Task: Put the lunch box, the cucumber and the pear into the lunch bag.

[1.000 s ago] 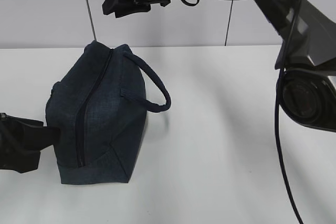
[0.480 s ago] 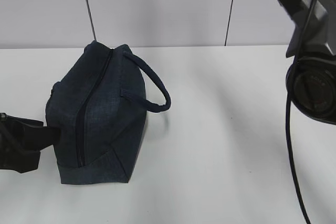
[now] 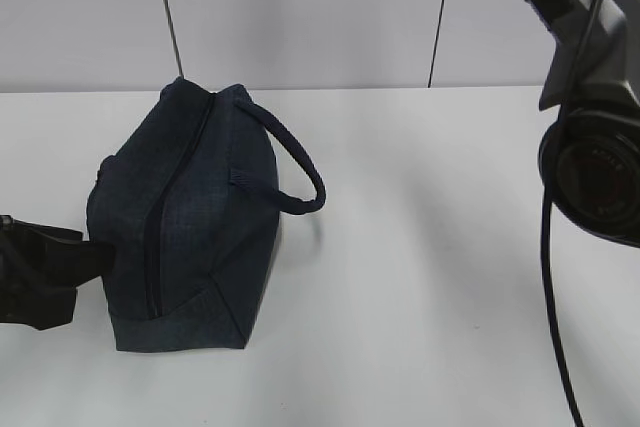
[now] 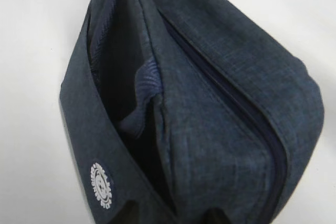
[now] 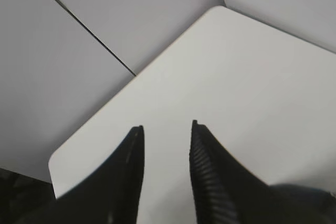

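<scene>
**Right arm lifts clear; bag zipped, left arm at its end**

Gone from the top of the exterior view is the right gripper, which hung above the bag a second ago and sat half out of frame at the last look; only the right arm's elbow and cable remain, at 3 o'clock. Nothing else has shifted.

The bag (image 3: 185, 222) stands on the table (image 3: 430, 247) at about 9 o'clock from centre, zipper line running closed along its top and down the near end, handle (image 3: 290, 162) looping out toward 3 o'clock. No box, cucumber or pear shows in any view; presumably they are inside, though the closed fabric hides that.

Risks from here, as I judge them: the bag stands tall on a narrow base, so a tug from the left arm could tip it toward the handle side. If the left arm pulls back while caught on fabric, the bag would drag toward 9 o'clock.

The left gripper (image 3: 40, 272) is held above the table, nosed against the bag's left end. Its wrist view is filled by the bag and an open side pocket, so I cannot tell how its jaws stand.

The right gripper (image 5: 165, 174) is high, looking out across the table to the wall, jaws narrowly apart and holding nothing.
</scene>
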Tool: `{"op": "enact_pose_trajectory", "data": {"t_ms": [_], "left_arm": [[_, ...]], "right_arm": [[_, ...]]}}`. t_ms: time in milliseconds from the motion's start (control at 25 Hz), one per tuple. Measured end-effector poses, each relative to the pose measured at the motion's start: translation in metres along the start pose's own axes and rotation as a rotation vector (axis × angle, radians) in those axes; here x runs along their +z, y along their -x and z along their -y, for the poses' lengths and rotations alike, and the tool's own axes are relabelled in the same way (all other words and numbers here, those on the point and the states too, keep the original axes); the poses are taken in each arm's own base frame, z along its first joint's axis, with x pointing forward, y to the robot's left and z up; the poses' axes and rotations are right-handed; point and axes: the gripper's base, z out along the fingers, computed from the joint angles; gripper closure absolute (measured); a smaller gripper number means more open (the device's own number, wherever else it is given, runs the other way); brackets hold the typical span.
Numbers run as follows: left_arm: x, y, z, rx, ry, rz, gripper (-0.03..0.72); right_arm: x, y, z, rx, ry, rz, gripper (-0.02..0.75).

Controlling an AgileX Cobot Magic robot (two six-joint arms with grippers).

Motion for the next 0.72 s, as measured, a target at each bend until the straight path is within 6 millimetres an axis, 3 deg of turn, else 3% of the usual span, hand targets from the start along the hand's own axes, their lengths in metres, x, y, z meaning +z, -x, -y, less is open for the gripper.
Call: {"op": "enact_pose_trajectory", "data": {"t_ms": [160,720], "left_arm": [[0.0,0.0,0.0,0.0,0.0,0.0,0.447],[0.0,0.0,0.0,0.0,0.0,0.0,0.447]], "right_arm": [[-0.0009,-0.0066,0.0052,0.057,-0.051,-0.073,0.494],[0.0001,-0.0085,0.0081,0.116,-0.109,-0.086,0.494]]}}
